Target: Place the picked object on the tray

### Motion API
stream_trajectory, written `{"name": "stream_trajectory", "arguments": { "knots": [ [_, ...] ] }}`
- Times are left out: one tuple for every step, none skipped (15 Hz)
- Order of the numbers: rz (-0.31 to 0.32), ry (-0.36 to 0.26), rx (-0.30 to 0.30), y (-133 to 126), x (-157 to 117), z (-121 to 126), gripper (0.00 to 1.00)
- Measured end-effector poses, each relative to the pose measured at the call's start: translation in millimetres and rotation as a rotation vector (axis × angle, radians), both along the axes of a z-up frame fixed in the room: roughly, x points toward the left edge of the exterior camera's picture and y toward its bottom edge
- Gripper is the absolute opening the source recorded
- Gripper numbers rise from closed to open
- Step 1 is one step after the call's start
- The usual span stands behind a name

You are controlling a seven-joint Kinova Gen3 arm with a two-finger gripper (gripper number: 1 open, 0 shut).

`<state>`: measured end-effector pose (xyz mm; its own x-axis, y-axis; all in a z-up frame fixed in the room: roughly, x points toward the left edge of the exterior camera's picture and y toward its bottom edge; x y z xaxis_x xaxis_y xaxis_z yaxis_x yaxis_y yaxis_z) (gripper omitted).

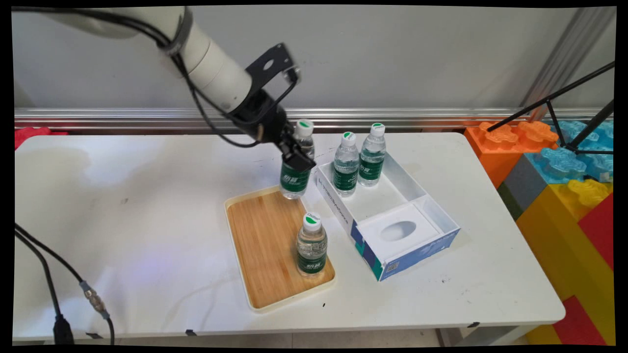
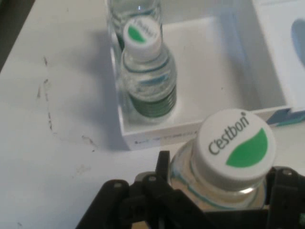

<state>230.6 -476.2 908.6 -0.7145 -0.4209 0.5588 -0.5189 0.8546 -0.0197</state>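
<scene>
Where the gripper (image 1: 297, 157) is: over the far corner of the wooden tray (image 1: 260, 245), pinching the held bottle (image 1: 294, 179) high on its body, just under the cap.
Gripper state: the two black fingers (image 2: 162, 171) are pressed against opposite sides of the bottle's shoulder; in the hand view the white cap with the green leaf rises between them.
Held bottle: upright, with its bottom at the tray's far rim. I cannot tell if it stands on the tray or hangs just above it.
Second bottle (image 1: 311, 245): it stands upright on the near part of the tray, well apart from the held one.
White box (image 1: 417, 255): just beside the tray on its right, open on top. Two more bottles (image 1: 346, 166) stand side by side in its far compartment; a white insert with an oval hole (image 1: 396, 230) fills the near one.
Counter (image 1: 122, 220): white, and it carries the tray and the box.
Handling, my judgement: the grip is high and the plastic is smooth, so the bottle can swing or slip. It is better to keep it vertical, move slowly, and mind the tray's rim and the box wall close by.
</scene>
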Motion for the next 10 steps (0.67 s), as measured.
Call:
{"name": "stream_trajectory", "arguments": {
  "knots": [
    [-0.006,0.004,-0.002,-2.7,7.4,-10.4,0.00],
    [-0.010,0.010,-0.003,-4.7,11.6,-18.3,0.00],
    [-0.016,0.019,-0.003,-6.5,15.2,-26.9,0.00],
    [-0.024,0.029,-0.002,-7.9,17.7,-35.5,0.00],
    [-0.031,0.036,0.002,-8.6,19.4,-43.0,0.00],
    [-0.040,0.042,0.008,-8.7,21.5,-51.4,0.00],
    [-0.046,0.045,0.011,-8.6,22.6,-56.0,0.00],
    [-0.054,0.048,0.016,-8.4,24.2,-62.6,0.00],
    [-0.063,0.053,0.019,-8.4,25.5,-68.3,0.00],
    [-0.068,0.055,0.021,-8.3,26.2,-71.9,0.00]
  ]
}}
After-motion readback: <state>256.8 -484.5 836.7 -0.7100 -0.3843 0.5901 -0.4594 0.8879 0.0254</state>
